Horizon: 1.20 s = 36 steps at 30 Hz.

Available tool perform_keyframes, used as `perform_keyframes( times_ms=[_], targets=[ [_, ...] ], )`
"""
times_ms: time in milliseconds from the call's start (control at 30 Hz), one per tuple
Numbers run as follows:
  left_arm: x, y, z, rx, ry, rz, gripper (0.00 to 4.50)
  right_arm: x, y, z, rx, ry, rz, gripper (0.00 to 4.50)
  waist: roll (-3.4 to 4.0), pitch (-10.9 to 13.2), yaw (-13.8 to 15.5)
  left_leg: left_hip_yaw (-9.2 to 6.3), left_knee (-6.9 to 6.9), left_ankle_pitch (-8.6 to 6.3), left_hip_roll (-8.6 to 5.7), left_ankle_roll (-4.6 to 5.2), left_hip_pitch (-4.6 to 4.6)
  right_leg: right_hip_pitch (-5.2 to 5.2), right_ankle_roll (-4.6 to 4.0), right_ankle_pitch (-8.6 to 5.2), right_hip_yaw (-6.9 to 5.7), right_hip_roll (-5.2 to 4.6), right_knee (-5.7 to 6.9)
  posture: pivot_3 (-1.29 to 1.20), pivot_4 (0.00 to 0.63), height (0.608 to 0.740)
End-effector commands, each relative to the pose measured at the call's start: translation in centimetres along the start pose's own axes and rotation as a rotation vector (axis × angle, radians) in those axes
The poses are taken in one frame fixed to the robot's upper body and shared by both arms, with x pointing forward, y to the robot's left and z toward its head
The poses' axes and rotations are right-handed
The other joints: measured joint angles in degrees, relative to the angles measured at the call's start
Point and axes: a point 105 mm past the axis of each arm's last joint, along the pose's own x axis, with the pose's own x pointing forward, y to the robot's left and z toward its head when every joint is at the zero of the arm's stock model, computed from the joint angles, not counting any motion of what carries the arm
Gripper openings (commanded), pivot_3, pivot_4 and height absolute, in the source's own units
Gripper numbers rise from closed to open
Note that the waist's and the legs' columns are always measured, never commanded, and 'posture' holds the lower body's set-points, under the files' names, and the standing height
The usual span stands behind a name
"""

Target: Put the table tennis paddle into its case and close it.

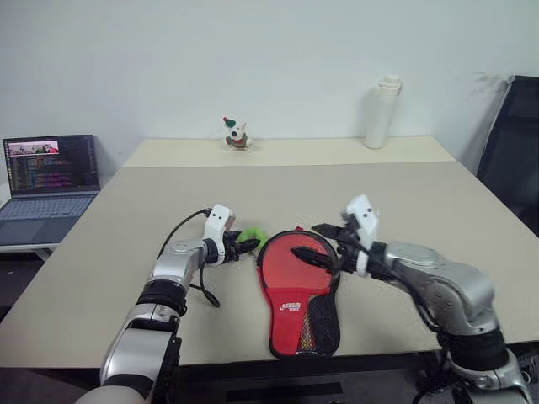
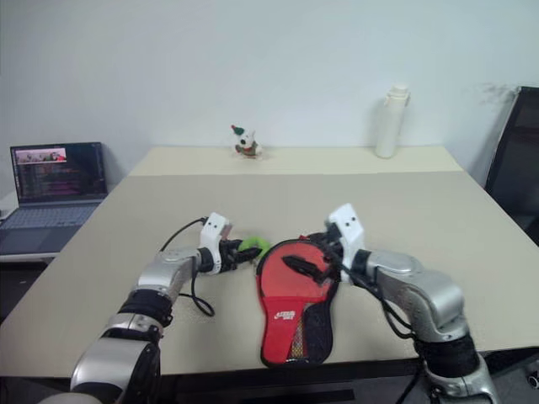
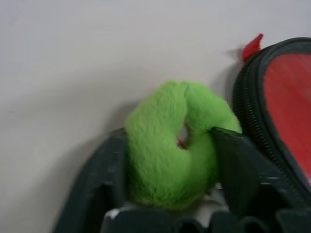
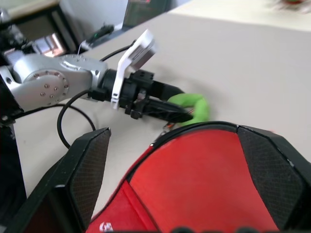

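Nearest the camera: red-side-up case (image 1: 296, 290) flat on the tan table (image 1: 126, 252), near its front edge, narrow handle end toward the robot, round end away. White logo and mesh pocket visible on the handle end. Black zip runs round the rim; cannot tell how far zipped. Paddle itself not distinguishable from the case's red face, so cannot tell whether inside.

Left gripper (image 3: 170, 160) just left of the case's round end, fingers partly closed and pinching the green fuzzy loop (image 1: 253, 241) that hangs off the case. Left wrist view shows one finger (image 3: 104, 174) on each side of the loop, both pressed into the fuzz. Loop lies on the table, just beside the zip edge.

Right gripper (image 1: 324, 244) over the case's round end, coming in from the right, fingers spread wide, holding nothing. Right wrist view shows both fingers straddling the red face.

Beyond the case, far edge of table: small toy figure (image 1: 237, 134) and white bottle (image 1: 381, 112), well apart. Left of the table: open laptop (image 1: 49, 185), screen lit.
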Motion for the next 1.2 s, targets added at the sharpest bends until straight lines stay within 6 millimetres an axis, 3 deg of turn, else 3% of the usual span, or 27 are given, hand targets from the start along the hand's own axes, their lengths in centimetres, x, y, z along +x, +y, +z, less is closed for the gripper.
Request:
perform_keyframes(
  times_ms=[33, 133, 200, 433, 733, 933, 1200],
  targets=[
    [-0.4, 0.2, 0.1, -0.004, -0.011, 0.015, 1.43, 1.6, 0.0, -1.3, -0.031, 0.043, -0.004, 4.5, 0.0, 0.0, 0.01, 0.0, 0.0, 0.0, 0.01, 0.0, -0.01, 0.0, 0.0, 0.0, 0.0, 0.0, 0.0, 0.0, 0.15, 0.74],
    [-0.6, 0.0, 0.0, -0.008, -0.014, 0.014, 0.42, 3.1, -0.3, -3.4, -0.066, 0.115, -0.032, 4.5, -0.02, -0.01, -0.12, 0.02, 0.01, 0.0, 0.02, 0.0, 0.01, 0.0, -0.01, 0.0, 0.0, -0.01, 0.01, 0.0, 0.15, 0.74],
    [-0.8, 0.0, 0.0, -0.01, -0.018, 0.017, 0.03, 3.9, -0.7, -4.6, -0.104, 0.152, -0.061, 4.5, -0.02, -0.01, -0.17, 0.04, 0.01, 0.0, 0.03, 0.0, 0.03, -0.01, -0.01, 0.0, 0.01, 0.0, 0.03, 0.0, 0.15, 0.74],
    [-1.2, -0.3, 0.7, -0.001, -0.035, 0.021, 0.03, 4.8, -1.7, -6.9, -0.182, 0.222, -0.132, 4.5, -0.02, -0.02, -0.17, 0.02, 0.0, 0.0, 0.04, 0.0, 0.03, -0.02, -0.01, 0.0, 0.02, 0.02, 0.04, 0.0, 0.15, 0.74],
    [-1.5, 0.2, 1.6, 0.045, -0.024, 0.035, 0.03, 4.6, -0.4, -8.4, -0.13, 0.257, -0.074, 4.5, -0.03, -0.03, -0.15, -0.02, 0.0, 0.0, 0.06, -0.01, 0.04, -0.01, -0.01, 0.01, 0.02, 0.01, 0.05, 0.0, 0.15, 0.74],
    [-0.1, 1.7, 3.4, 0.137, -0.001, 0.083, 0.03, 4.3, 0.2, -9.1, -0.072, 0.28, -0.047, 4.5, -0.23, -0.15, 0.05, -0.06, 0.03, 0.01, -0.04, -0.01, 0.07, 0.05, -0.01, 0.01, -0.1, 0.02, 0.04, 0.0, 0.15, 0.74],
    [2.9, 0.8, 6.8, 0.252, -0.011, 0.157, 0.03, 4.1, 0.2, -10.6, -0.037, 0.324, -0.055, 4.5, -0.37, -0.24, -0.01, 0.0, 0.03, 0.0, -0.08, -0.01, 0.05, 0.06, 0.0, 0.0, -0.16, 0.02, 0.01, 0.0, 0.15, 0.74]
  ],
)
